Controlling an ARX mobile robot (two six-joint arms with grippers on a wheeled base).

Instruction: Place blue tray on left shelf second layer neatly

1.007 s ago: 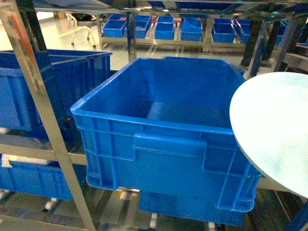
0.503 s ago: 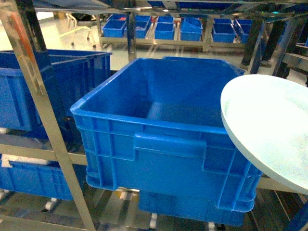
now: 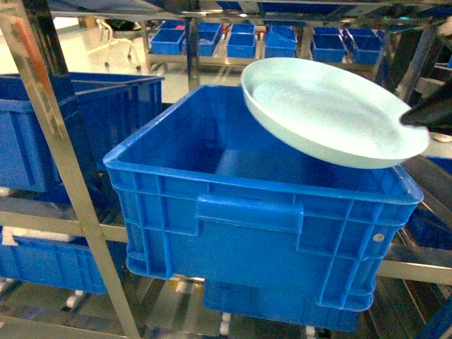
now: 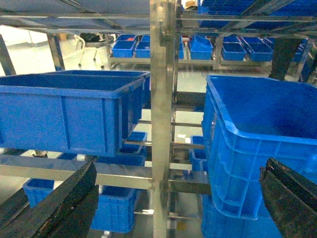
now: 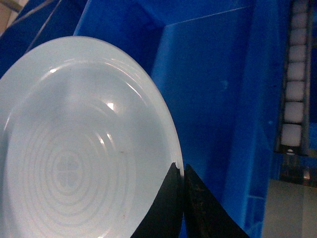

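- The blue tray (image 3: 332, 113) hangs in the air over the back right part of the big dark-blue crate (image 3: 247, 233), tilted so its far left edge rides high and its right edge dips toward the right gripper (image 3: 427, 113).
- In the right wrist view the right gripper (image 5: 179, 171) has its two dark fingers (image 5: 168, 198) pressed together on the tray's rim, pinching the thin edge; the tray's whole disc (image 5: 79, 148) extends away from the fingers, out over the crate's open inside (image 5: 213, 84).
- The tray is round, so it has no long axis to line up; what matters is its tilt and that it is held by one edge only, with the rest cantilevered leftward.
- The left gripper (image 4: 173, 198) shows only as two dark fingers (image 4: 59, 203) at the bottom corners of its own view, spread wide apart and holding nothing, facing a steel shelf upright (image 4: 163, 114) between the left crate (image 4: 69, 109) and the big crate (image 4: 257, 144).
- My judgement: the right arm alone carries the tray, and the next move turns on bringing the disc level and lowering it into the big crate.
- The risk, as I read it, is the tray's low edge clipping the crate's rim or slipping in the edge pinch.
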